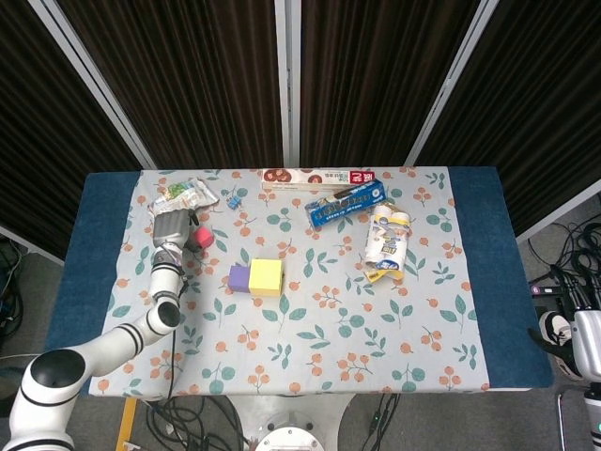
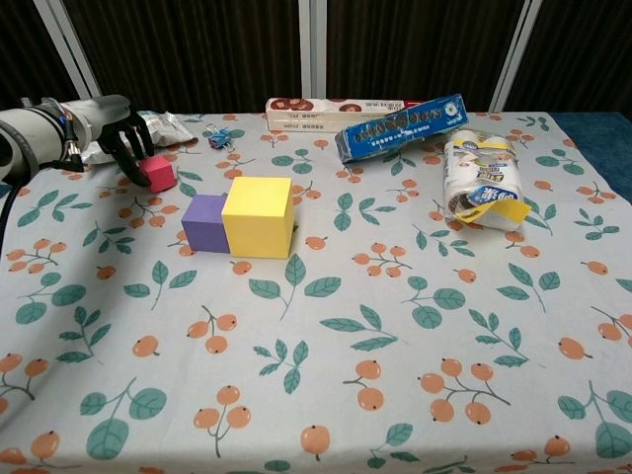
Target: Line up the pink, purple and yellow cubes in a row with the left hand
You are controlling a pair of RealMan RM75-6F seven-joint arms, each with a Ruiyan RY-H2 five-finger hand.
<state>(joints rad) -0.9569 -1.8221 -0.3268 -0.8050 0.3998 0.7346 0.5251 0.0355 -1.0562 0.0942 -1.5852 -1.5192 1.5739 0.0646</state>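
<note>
A small pink cube (image 1: 201, 237) (image 2: 159, 175) is at the far left of the floral cloth, and my left hand (image 1: 173, 229) (image 2: 123, 138) reaches it with dark fingers at its left side. The cube rests on the cloth. The purple cube (image 1: 239, 277) (image 2: 203, 222) and the larger yellow cube (image 1: 267, 276) (image 2: 259, 215) stand touching side by side near the middle, purple on the left, a short way right of and nearer than the pink one. My right hand (image 1: 584, 331) shows only at the frame's right edge, off the table, its fingers unclear.
A crumpled snack bag (image 2: 163, 126) lies just behind the left hand, with a blue clip (image 2: 219, 139) beside it. Along the back edge are a long cookie box (image 2: 316, 109) and a blue box (image 2: 400, 126). A white packet (image 2: 481, 183) lies at the right.
</note>
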